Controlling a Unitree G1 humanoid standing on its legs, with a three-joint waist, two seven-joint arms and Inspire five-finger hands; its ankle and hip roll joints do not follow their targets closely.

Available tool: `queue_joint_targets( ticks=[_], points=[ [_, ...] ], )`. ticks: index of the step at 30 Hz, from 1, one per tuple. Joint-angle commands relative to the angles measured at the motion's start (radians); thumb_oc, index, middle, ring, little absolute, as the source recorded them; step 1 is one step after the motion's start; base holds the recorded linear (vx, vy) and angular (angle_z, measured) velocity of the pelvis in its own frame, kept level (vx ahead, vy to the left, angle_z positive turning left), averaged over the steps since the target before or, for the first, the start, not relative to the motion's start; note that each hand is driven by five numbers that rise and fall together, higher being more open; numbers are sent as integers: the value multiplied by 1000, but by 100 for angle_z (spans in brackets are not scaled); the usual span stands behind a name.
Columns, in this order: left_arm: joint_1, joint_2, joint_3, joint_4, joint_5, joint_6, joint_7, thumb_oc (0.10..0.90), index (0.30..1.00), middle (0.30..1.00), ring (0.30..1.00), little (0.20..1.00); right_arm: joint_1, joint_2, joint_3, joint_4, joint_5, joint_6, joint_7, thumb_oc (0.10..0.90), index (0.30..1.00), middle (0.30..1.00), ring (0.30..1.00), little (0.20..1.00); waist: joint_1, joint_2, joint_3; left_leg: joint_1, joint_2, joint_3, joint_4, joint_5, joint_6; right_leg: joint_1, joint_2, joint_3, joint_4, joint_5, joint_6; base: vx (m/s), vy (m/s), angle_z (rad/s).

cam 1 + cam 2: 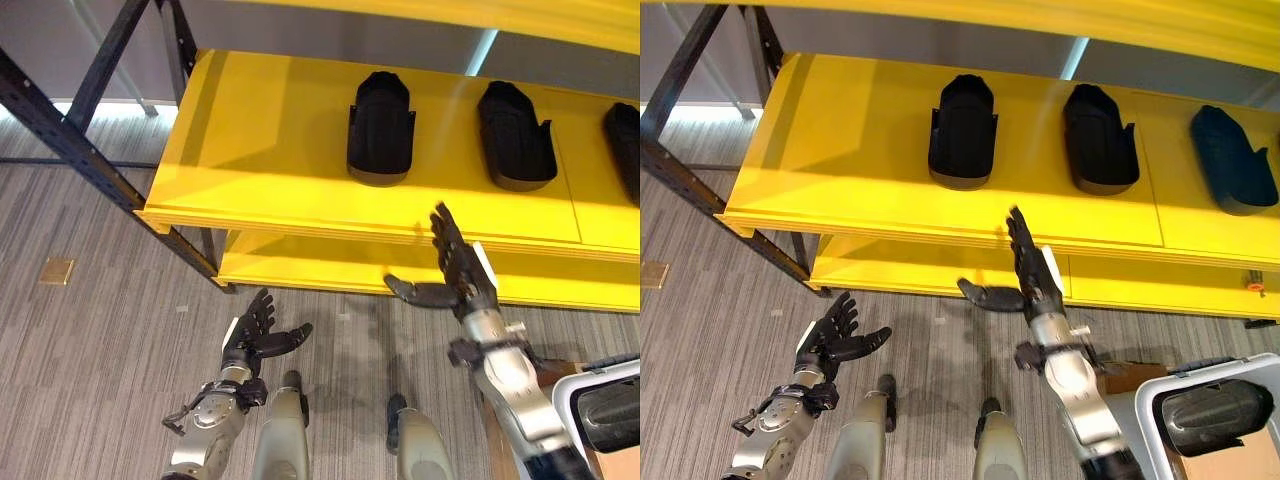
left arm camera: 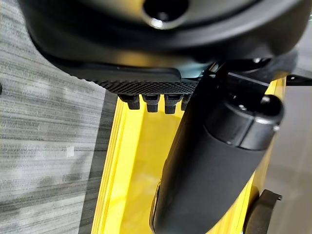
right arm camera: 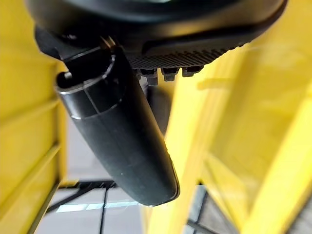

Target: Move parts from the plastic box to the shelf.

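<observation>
Three black moulded plastic parts sit on the bright yellow shelf [image 1: 840, 190] already: one [image 1: 962, 132] toward the left, one [image 1: 1099, 138] in the middle, and a darker bluish one [image 1: 1232, 160] off to the right, all well apart. Another black part [image 1: 1218, 415] lies in the grey-white plastic box [image 1: 1152, 410] down at the robot's right side, waiting its turn.

Right hand [image 1: 1025, 270] is up by the shelf's front lip, fingers straight and spread, thumb out sideways, holding nothing. Left hand [image 1: 830, 340] hangs low over the grey striped carpet [image 1: 700, 350], fingers loosely spread too, also empty.

These parts look like stiff, hollow shells, probably light, likely a bit slick on their smooth curved backs. I'd say the safest hold is across the narrow waist or by a side flange, not on the domed top.

Room to work? Plenty of bare yellow board to the left of the first part. Watch the shelf's front edge, the upper board overhead, and the dark steel upright [image 1: 690, 170] at the left end.
</observation>
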Motion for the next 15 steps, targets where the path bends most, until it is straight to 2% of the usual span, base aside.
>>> queue_joint_targets(
  ticks=[1, 3, 7, 11, 14, 15],
  points=[
    [4, 13, 40, -35, 69, -100, -38, 900, 1000, 1000, 1000, 1000, -22, -24, -69, -144, 76, -137, 75, 900, 1000, 1000, 1000, 1000, -26, 6, -171, 54, 113, -15, -175, 106, -39, 88, 1, -1, -161, 80, 3, 59, 7, -33],
    [37, 0, 63, -47, 71, -113, -48, 900, 1000, 1000, 1000, 1000, 61, -14, -102, -146, 94, -140, 102, 900, 1000, 1000, 1000, 1000, -45, 9, -206, 123, 124, 21, -279, 144, -48, 122, 5, 8, -231, 105, 14, 106, 9, -31],
    [49, -15, 66, -49, 68, -118, -52, 900, 1000, 1000, 1000, 1000, 121, 8, -131, -115, 126, -135, 110, 900, 1000, 1000, 1000, 1000, -65, 16, -239, 175, 133, 47, -377, 191, -64, 156, 13, 10, -289, 126, 18, 66, -11, -18],
    [80, -37, 87, -53, 67, -125, -48, 900, 1000, 1000, 1000, 1000, 132, 11, -130, -87, 98, -131, 102, 900, 1000, 1000, 1000, 1000, -75, 24, -265, 221, 139, 67, -422, 199, -55, 161, 26, 66, -338, 149, 13, 32, -17, -11],
    [90, -48, 106, -66, 66, -135, -40, 900, 1000, 1000, 1000, 1000, 99, 5, -105, -66, 87, -131, 96, 900, 1000, 1000, 1000, 1000, -65, 22, -269, 231, 119, 12, -421, 182, -53, 154, 33, 110, -365, 166, 9, 6, -10, -45],
    [85, -51, 107, -69, 64, -138, -35, 900, 1000, 1000, 1000, 1000, 83, 12, -92, -49, 105, -130, 95, 900, 1000, 1000, 1000, 1000, -58, 18, -267, 230, 106, -25, -415, 175, -54, 156, 32, 119, -373, 173, 10, 4, 5, -47]
  ],
)
